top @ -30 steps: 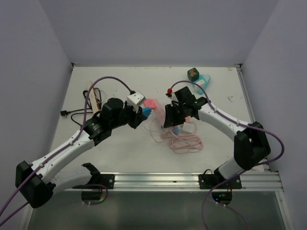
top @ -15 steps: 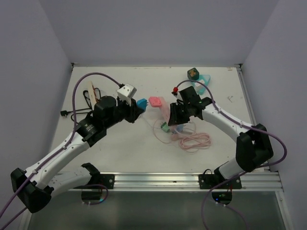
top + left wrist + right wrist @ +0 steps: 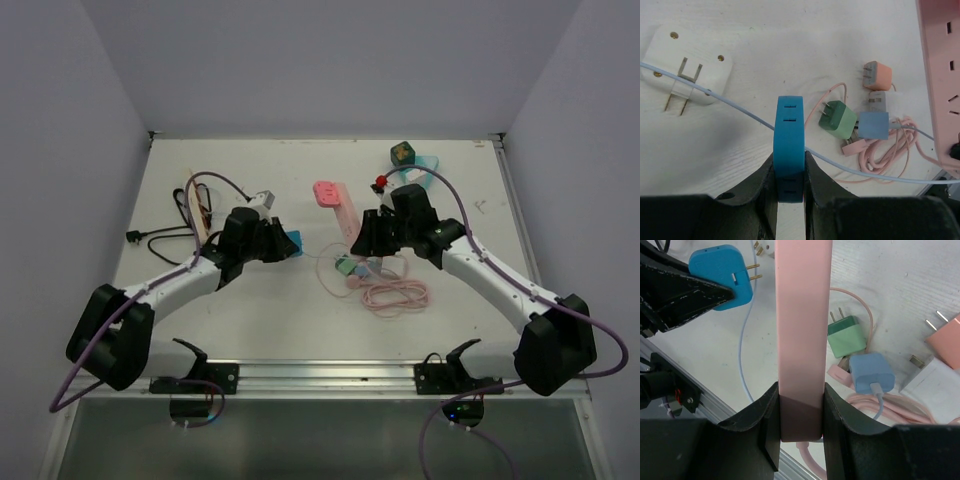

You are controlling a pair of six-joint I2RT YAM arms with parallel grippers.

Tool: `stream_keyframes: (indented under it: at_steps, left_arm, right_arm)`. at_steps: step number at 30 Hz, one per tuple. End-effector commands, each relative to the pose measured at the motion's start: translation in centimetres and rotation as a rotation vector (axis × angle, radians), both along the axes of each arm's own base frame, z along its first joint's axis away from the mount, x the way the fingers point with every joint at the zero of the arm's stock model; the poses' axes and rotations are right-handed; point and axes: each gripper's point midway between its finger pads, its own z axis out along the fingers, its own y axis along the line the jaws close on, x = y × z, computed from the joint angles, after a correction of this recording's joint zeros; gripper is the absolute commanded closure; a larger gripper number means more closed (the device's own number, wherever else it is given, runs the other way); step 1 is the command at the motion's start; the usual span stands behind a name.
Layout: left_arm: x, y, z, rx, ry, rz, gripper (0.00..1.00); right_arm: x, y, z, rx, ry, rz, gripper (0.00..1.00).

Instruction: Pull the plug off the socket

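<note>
- Viewing from above, I judge the pull complete: blue plug [image 3: 292, 243] well apart from pink power strip [image 3: 335, 200].
- Left wrist: left gripper [image 3: 789, 167] clamps the plug.
- Right wrist: right gripper [image 3: 800, 410] clamps the strip; next, release the plug.

Left gripper [image 3: 278, 243] grips blue plug [image 3: 293, 243], centre-left of frame. Right gripper [image 3: 364, 232] grips pink power strip [image 3: 332, 196], centre. Plug and strip apart.

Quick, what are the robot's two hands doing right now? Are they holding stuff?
Left gripper: closed, holding the blue plug.
Right gripper: closed, holding the pink power strip.
</note>
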Motion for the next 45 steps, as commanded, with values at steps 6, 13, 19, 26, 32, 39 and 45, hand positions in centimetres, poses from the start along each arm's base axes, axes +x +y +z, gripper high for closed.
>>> stream_keyframes:
  at_steps: [6, 13, 19, 26, 32, 39, 45]
  left_arm:
    - [1.5, -3.2, -0.5, -0.199, 0.021, -0.020, 0.73]
    - [1.6, -3.2, 0.5, -0.242, -0.012, -0.003, 0.36]
    - [1.6, -2.1, 4.7, -0.256, -0.078, 0.036, 0.18]
    - [1.4, -0.1, 10.5, -0.305, -0.175, 0.149, 0.04]
    - [2.1, -0.3, 12.2, -0.314, -0.176, 0.159, 0.04]
    - [3.1, -0.9, 11.1, -0.321, -0.120, 0.181, 0.15]
    - [3.6, -2.0, 10.9, -0.351, -0.088, 0.161, 0.26]
  right_arm:
    - [0.4, 0.4, 1.2, 0.066, -0.083, -0.014, 1.00]
    - [-0.3, 0.5, -0.3, 0.052, -0.059, 0.000, 1.00]
    - [-0.4, 0.9, -0.3, 0.029, -0.073, 0.015, 1.00]
    - [-1.2, 2.6, 0.5, 0.034, -0.104, 0.066, 1.00]
    - [-2.0, 4.2, 1.5, 0.059, -0.128, 0.095, 1.00]
    - [-2.7, 5.3, 2.9, 0.079, -0.158, 0.123, 1.00]
    - [-3.3, 5.7, 3.4, 0.079, -0.175, 0.139, 1.00]
